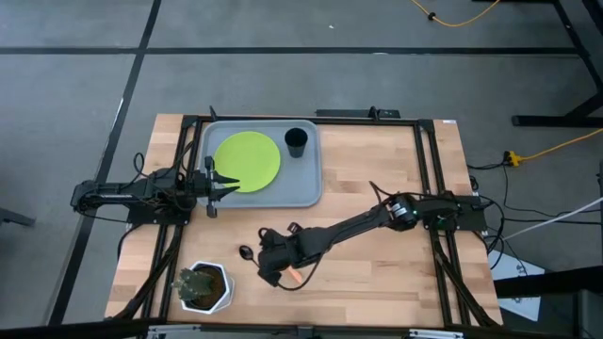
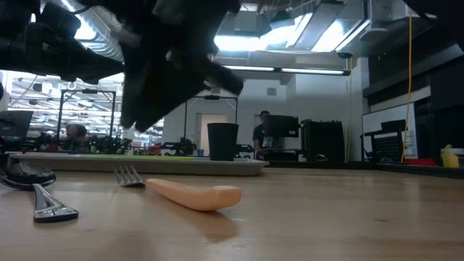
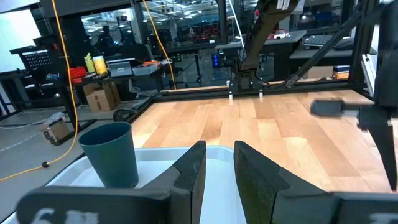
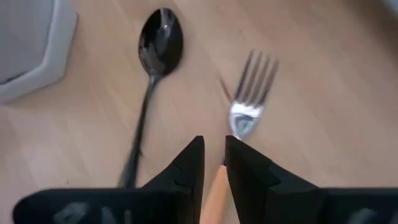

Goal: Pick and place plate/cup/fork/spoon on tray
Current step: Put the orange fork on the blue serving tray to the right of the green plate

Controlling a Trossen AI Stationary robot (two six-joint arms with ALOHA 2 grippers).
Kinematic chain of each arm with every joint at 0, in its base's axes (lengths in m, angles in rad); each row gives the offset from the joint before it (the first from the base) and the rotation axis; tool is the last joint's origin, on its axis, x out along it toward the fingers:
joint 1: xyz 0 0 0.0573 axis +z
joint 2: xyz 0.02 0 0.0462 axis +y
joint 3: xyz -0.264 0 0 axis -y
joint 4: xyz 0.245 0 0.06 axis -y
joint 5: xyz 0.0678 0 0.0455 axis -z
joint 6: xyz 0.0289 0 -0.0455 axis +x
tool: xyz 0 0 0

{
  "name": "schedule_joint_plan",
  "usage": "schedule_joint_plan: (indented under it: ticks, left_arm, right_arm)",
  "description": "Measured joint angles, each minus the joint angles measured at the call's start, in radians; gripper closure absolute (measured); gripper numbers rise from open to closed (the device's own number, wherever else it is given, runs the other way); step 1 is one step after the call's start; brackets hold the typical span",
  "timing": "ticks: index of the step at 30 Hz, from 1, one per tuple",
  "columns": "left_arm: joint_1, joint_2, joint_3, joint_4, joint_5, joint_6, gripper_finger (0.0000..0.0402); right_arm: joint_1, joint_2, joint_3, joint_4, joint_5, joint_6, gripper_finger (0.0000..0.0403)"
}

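Fork (image 4: 249,99) is lined up lengthwise with the right gripper (image 4: 214,155) — tines pointing away from the wrist, orange handle running back below the two fingers, which stand narrowly parted above it; they do not press the handle, so no firm grip is claimed. In the high view the right gripper (image 1: 273,264) is low over the near-left part of the table, with the fork's orange handle (image 1: 293,275) showing just beside it. Spoon (image 4: 155,56) lies close alongside the fork, roughly parallel, bowl at the same end as the tines — the nearest thing that could be nudged on a lift. White hexagonal pot (image 1: 203,287) sits near, toward the table's front edge. Tray (image 1: 311,179) is well apart, toward the far side, already carrying the plate (image 1: 248,161) and the cup (image 1: 297,141); free tray floor is seen beside the plate. Left gripper (image 3: 217,165) waits at the tray's left edge, fingers slightly parted, nothing held
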Motion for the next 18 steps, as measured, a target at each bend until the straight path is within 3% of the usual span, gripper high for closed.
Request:
schedule_joint_plan:
  ticks: [5, 9, 13, 18]
  left_arm:
    - [0.000, 0.000, 0.000, 0.000, 0.000, 0.000, 0.0325]
    - [0.000, 0.000, 0.000, 0.000, 0.000, 0.000, 0.0325]
    - [0.000, 0.000, 0.000, 0.000, 0.000, 0.000, 0.0325]
    - [0.000, 0.000, 0.000, 0.000, 0.000, 0.000, 0.0325]
  right_arm:
    - [0.016, 0.006, 0.049, -0.070, 0.033, -0.001, 0.0334]
    - [0.041, 0.007, 0.032, -0.109, 0.062, 0.114, 0.0328]
    - [0.060, 0.010, -0.004, -0.116, 0.056, 0.212, 0.0302]
    - [0.067, 0.009, -0.042, -0.103, 0.036, 0.221, 0.0270]
